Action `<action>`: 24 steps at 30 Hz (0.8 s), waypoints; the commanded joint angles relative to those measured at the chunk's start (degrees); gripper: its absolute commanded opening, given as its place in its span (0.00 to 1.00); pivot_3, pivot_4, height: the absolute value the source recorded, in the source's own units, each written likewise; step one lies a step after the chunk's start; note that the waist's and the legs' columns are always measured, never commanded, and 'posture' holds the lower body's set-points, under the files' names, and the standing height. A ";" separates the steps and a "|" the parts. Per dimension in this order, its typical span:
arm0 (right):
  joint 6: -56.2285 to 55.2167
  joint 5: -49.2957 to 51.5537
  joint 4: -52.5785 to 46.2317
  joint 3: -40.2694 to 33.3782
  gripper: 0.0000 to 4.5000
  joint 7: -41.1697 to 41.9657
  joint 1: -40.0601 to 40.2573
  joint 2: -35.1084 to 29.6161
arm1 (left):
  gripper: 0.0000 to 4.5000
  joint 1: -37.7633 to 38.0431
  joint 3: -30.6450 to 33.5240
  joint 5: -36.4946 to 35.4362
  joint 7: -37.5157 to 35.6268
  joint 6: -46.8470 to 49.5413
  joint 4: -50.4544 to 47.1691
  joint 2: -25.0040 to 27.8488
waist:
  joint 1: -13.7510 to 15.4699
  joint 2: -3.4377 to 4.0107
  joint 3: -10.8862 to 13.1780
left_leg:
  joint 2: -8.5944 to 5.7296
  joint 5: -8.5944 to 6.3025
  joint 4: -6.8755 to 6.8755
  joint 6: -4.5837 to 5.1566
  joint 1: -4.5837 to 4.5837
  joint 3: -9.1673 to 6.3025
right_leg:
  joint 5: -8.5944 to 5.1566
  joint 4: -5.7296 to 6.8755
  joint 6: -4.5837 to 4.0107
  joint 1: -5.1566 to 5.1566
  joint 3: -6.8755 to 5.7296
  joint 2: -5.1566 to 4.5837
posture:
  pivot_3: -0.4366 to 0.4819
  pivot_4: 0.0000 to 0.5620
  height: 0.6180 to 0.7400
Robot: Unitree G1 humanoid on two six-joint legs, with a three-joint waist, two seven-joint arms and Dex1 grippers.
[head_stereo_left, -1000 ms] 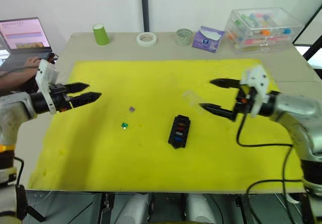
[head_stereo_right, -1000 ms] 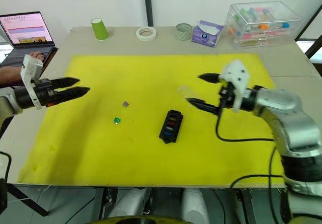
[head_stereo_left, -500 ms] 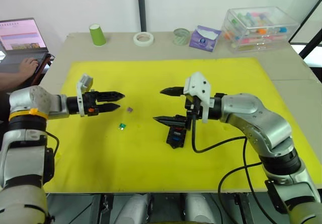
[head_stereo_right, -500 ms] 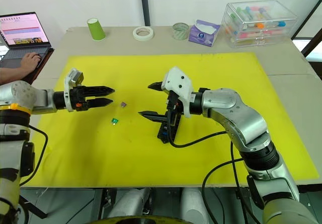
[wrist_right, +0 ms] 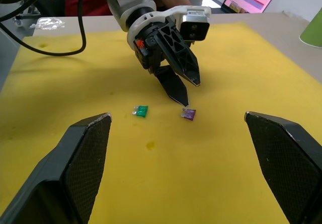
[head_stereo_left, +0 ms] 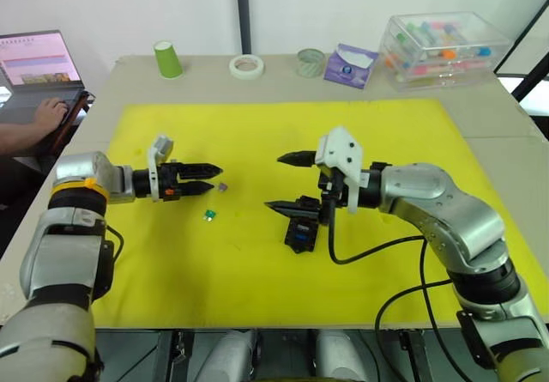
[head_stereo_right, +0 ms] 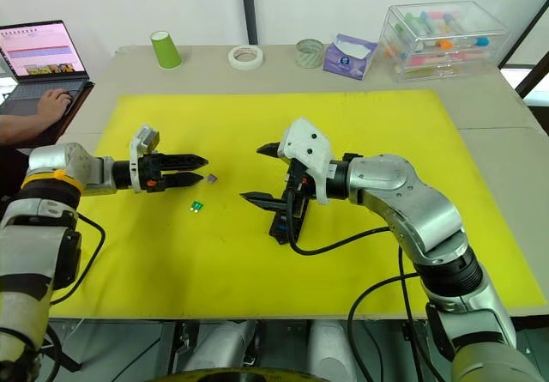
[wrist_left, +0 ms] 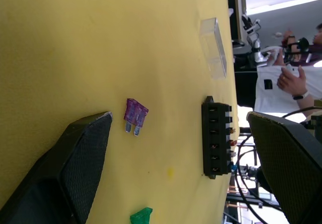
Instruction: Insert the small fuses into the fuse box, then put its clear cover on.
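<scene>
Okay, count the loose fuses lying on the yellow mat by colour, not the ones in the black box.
Purple fuse: 1
Green fuse: 1
Total loose on the yellow mat: 2

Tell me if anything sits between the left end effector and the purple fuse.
Nothing visible does. The left end effector is open with its tips right beside the purple fuse, bare yellow mat between them. The green fuse lies off to the side.
</scene>
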 commanded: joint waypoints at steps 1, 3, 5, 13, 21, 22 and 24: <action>-0.39 -0.14 -2.13 -1.45 1.00 -0.03 -0.88 -0.50 | 1.00 -1.06 -0.56 1.26 -1.93 0.36 0.65 -1.30 | 0.09 0.00 0.00 | -0.01 0.00 0.02 0.00 0.00 -0.01 | 0.00 0.03 0.00 0.00 0.00 0.00 | 0.48 0.27 1.00; -0.14 0.11 -2.10 -1.51 1.00 -0.21 -1.21 -0.22 | 1.00 -1.12 -1.22 2.11 -2.97 0.28 0.33 -1.68 | 0.08 0.00 0.00 | -0.02 0.00 0.03 0.00 0.00 -0.01 | 0.00 0.05 0.00 0.00 0.00 -0.02 | 0.48 0.27 1.00; 0.08 0.33 -2.10 -1.58 1.00 -0.30 -1.37 -0.03 | 1.00 -1.36 -1.25 2.68 -3.55 0.40 0.49 -1.97 | 0.08 0.00 0.00 | -0.03 0.00 0.04 0.00 0.00 -0.01 | 0.00 0.09 0.00 0.00 0.00 -0.03 | 0.48 0.27 1.00; 0.55 -0.22 -2.26 -1.30 1.00 -1.08 -1.42 -0.10 | 1.00 -2.36 -0.71 6.07 -3.53 -2.33 2.68 -4.19 | 0.11 -0.01 -0.01 | -0.07 -0.01 0.08 0.01 0.00 -0.02 | 0.00 0.23 0.00 -0.02 0.00 -0.06 | 0.48 0.27 1.00; 1.09 0.14 -2.87 -1.38 1.00 -1.69 -1.26 -0.04 | 0.55 -0.63 -0.97 8.63 -2.84 -3.69 4.17 -4.56 | -0.08 -0.01 -0.01 | -0.07 -0.01 0.11 0.01 0.00 -0.01 | 0.00 0.35 0.00 -0.08 0.01 -0.07 | 0.48 0.27 1.00; 1.13 0.17 -2.87 -1.37 1.00 -1.73 -1.30 0.02 | 0.47 -0.56 -0.93 8.91 -2.77 -3.93 4.37 -4.60 | -0.10 -0.01 -0.01 | -0.07 -0.01 0.11 0.01 0.00 0.00 | 0.00 0.35 0.00 -0.09 0.02 -0.07 | 0.48 0.27 1.00; 1.01 0.04 -2.73 -1.32 1.00 -1.72 -1.39 0.07 | 0.32 -0.56 -0.55 9.30 -2.40 -4.34 4.90 -4.76 | -0.09 -0.01 -0.01 | -0.07 -0.01 0.11 0.01 0.00 0.00 | 0.00 0.36 0.00 -0.10 0.02 -0.07 | 0.48 0.27 1.00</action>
